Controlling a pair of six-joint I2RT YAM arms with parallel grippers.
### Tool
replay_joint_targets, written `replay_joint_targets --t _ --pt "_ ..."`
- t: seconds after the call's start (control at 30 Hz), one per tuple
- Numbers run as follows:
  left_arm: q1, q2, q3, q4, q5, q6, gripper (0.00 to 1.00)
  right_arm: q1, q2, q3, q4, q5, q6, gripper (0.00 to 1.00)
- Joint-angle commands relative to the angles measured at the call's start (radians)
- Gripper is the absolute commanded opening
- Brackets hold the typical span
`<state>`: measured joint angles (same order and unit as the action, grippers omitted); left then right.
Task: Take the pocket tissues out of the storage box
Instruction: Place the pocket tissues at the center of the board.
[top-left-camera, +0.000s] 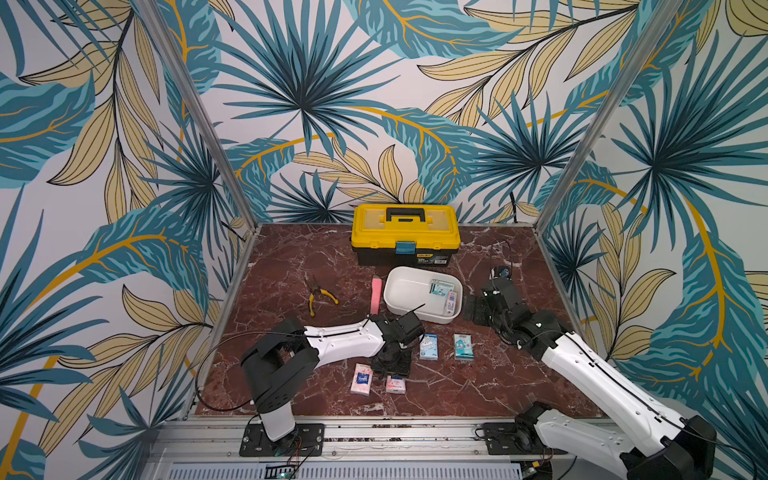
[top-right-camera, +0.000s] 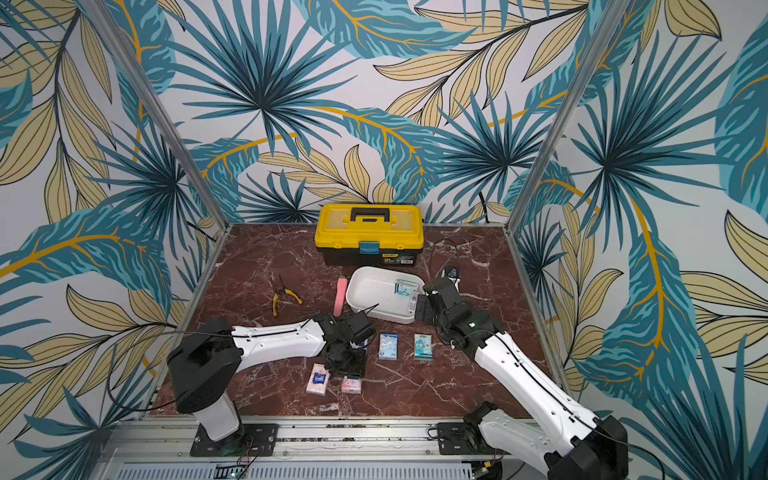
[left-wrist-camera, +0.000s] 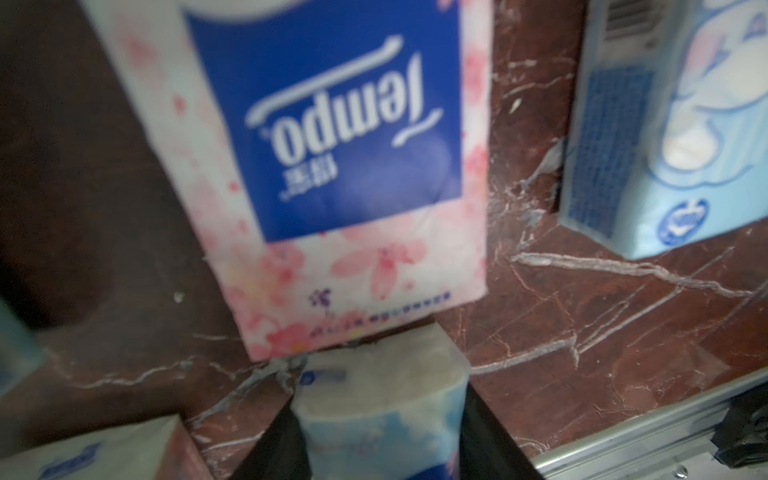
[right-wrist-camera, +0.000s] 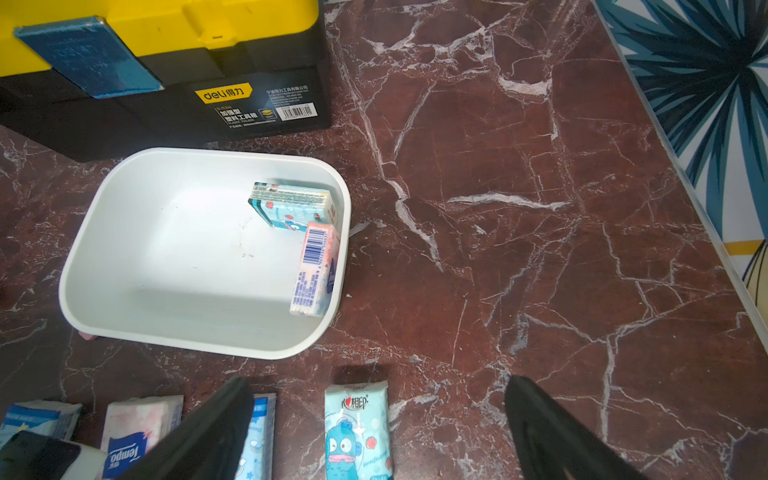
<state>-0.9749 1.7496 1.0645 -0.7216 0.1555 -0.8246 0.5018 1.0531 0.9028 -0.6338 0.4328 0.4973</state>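
Counting packs in the box (right-wrist-camera: 178, 249), we find two: a teal pack (right-wrist-camera: 291, 203) and a pink pack (right-wrist-camera: 314, 270) on its edge, both against the wall nearest the right claw (right-wrist-camera: 378, 384). That claw hangs just beside the box, spread wide and empty.

The other packs lie on the table (top-left-camera: 478, 382) around the left claw (left-wrist-camera: 380, 395). A pink pack (left-wrist-camera: 386, 432) sits between its fingers (left-wrist-camera: 278, 449), which lie against both sides; we cannot tell whether they clamp it or merely flank it. A Tempo pack (left-wrist-camera: 332, 166) lies just past its fingertips. A light-blue pack (top-left-camera: 429, 347) lies to its right, and a cartoon pack (top-left-camera: 463, 347) further right, between the two claws.

Beyond the box from the left claw stands the toolbox (top-left-camera: 405, 232). A knife (top-left-camera: 376, 297) lies just beside the box wall away from the right claw, with pliers (top-left-camera: 320, 297) further off.
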Motion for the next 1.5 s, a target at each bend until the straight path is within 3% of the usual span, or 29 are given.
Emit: replay_joint_targets --t 0.0,0.3,0.63,1.07,1.47 --pt "-0.005 -0.007 -0.025 0.004 0.003 -0.005 0.6 -0.004 -0.008 -0.003 -0.029 0.021 -0.015 0.99" --pt "-0.004 -0.065 -0.03 0.012 -0.002 0.002 0.74 -0.006 -0.005 0.037 -0.06 0.002 -0.083 0.99" --pt "-0.005 -0.184 0.012 -0.033 -0.104 0.021 0.87 -0.005 0.026 0.12 -0.121 -0.075 -0.149 0.99" --pt "0.038 -0.31 0.078 0.005 -0.352 0.091 0.98 -0.005 0.233 0.304 -0.22 -0.175 -0.277 0.99" --pt "0.128 -0.421 -0.016 0.211 -0.411 0.152 1.0 -0.006 0.468 0.49 -0.276 -0.201 -0.47 0.99"
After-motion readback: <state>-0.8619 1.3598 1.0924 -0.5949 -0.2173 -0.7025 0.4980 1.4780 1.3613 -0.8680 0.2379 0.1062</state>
